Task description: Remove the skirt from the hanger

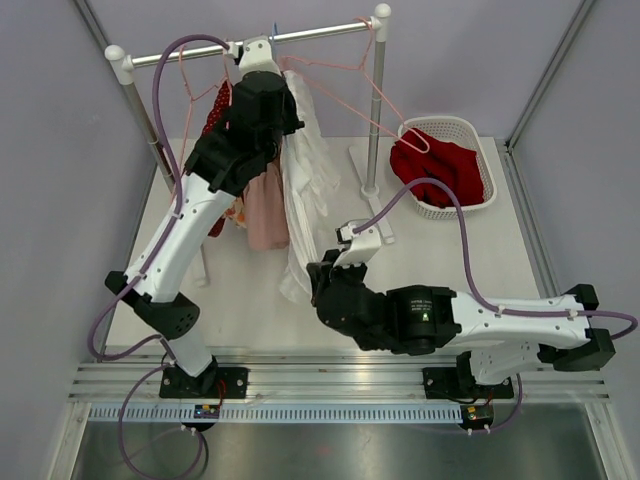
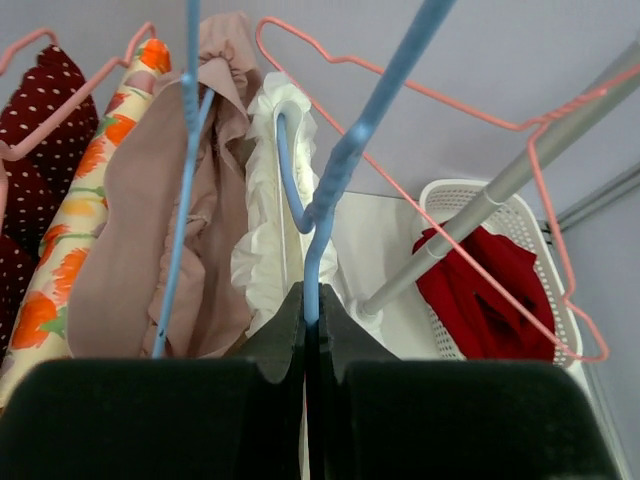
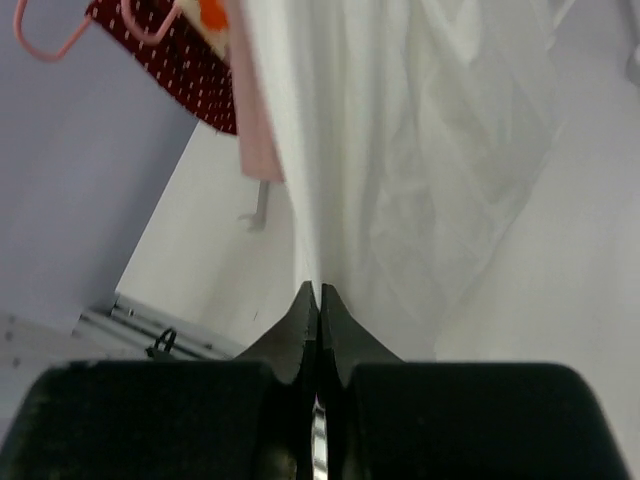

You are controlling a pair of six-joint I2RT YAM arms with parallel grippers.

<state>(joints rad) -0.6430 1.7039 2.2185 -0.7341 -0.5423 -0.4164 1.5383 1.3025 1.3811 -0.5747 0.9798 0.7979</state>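
Skirt in white [image 1: 305,190], ruffled at the waist, hangs from a blue hanger [image 2: 340,170] near the middle of the rail [image 1: 320,34], its long folds falling toward the table [image 1: 450,260]. The left gripper [image 2: 311,305] is up at the rail with its fingers pressed together on the blue hanger's wire. The right gripper [image 3: 318,295] is low down and pinches the white skirt's bottom edge, jaws closed on the cloth. Just left of the white skirt hang a pink skirt [image 1: 265,205], an orange-flowered garment [image 2: 90,200] and a dark red dotted one [image 2: 40,110]. To the right, a bare pink hanger dangles from the rail. At the far right of the table sits a white basket [image 1: 487,160] with a crumpled red garment [image 1: 445,165] filling it and spilling over its left rim.
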